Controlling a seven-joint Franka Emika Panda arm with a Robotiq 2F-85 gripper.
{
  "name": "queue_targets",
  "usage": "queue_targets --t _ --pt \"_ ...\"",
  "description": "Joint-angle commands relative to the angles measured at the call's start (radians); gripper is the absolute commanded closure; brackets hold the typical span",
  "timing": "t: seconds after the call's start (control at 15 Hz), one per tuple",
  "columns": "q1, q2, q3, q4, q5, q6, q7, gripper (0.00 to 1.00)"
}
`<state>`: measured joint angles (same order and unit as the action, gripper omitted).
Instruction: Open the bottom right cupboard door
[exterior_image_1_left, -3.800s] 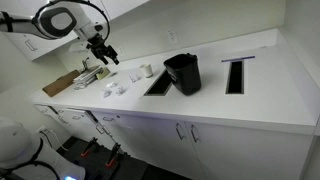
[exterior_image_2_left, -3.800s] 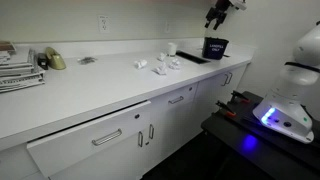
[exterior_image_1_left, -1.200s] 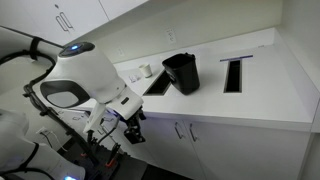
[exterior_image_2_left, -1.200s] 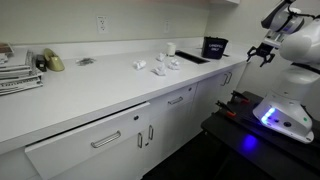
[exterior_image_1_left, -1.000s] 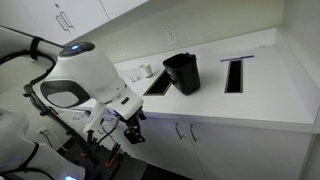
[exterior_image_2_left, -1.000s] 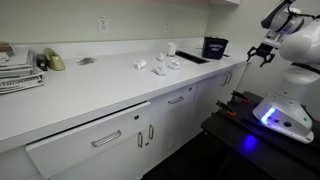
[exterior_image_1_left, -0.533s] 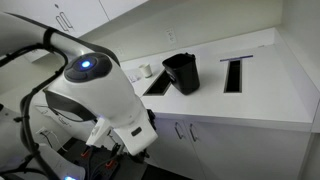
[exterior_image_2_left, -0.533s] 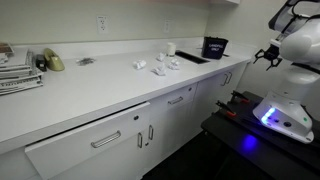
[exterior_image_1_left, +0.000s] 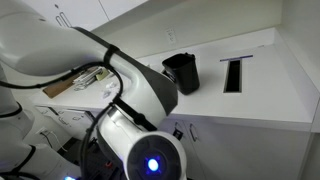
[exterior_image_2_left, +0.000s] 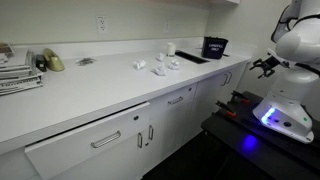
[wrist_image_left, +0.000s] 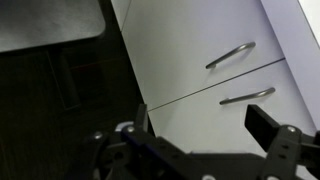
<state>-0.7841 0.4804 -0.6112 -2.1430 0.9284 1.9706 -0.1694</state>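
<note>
The bottom right cupboard door (exterior_image_1_left: 216, 150) is a plain white base-cabinet door under the counter, with a short silver bar handle (exterior_image_1_left: 192, 132) next to the handle of its paired door. In the wrist view two white doors (wrist_image_left: 190, 40) with bar handles take up the middle and right of the picture, and I cannot tell which of them is the right one. My gripper (wrist_image_left: 205, 125) is open and empty, its fingers spread in front of these doors without touching them. In an exterior view the gripper (exterior_image_2_left: 265, 66) hangs at counter height, out from the cabinet fronts.
The arm (exterior_image_1_left: 120, 100) blocks much of an exterior view. A black bin (exterior_image_1_left: 183, 72) stands by a dark slot in the white counter (exterior_image_2_left: 100, 90). The robot base (exterior_image_2_left: 280, 115) stands on a dark cart. A drawer (exterior_image_2_left: 95, 140) stands slightly open at the near end.
The arm has swung down from above the counter to in front of the base cabinets. The gripper has dropped lower and now faces the doors. The doors stay shut.
</note>
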Motion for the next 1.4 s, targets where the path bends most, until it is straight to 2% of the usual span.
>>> queue_targets --t 0.0,0.07,0.33,0.6,0.8,1.07,1.33 --pt "-0.084 0.043 0.077 0.044 0.021 -0.013 0.021 0.0" --pt "-0.115 0.081 0.104 0.073 0.026 -0.017 0.023 0.0" --pt "-0.124 0.086 0.111 0.077 0.018 -0.012 0.023 0.0" --pt "-0.159 0.121 0.147 0.105 0.065 -0.09 0.202 0.0" --pt "-0.211 0.157 0.183 0.115 0.142 -0.115 0.271 0.0" --pt "-0.283 0.217 0.224 0.15 0.296 -0.166 0.295 0.0" --pt "-0.338 0.284 0.256 0.199 0.401 -0.284 0.364 0.0"
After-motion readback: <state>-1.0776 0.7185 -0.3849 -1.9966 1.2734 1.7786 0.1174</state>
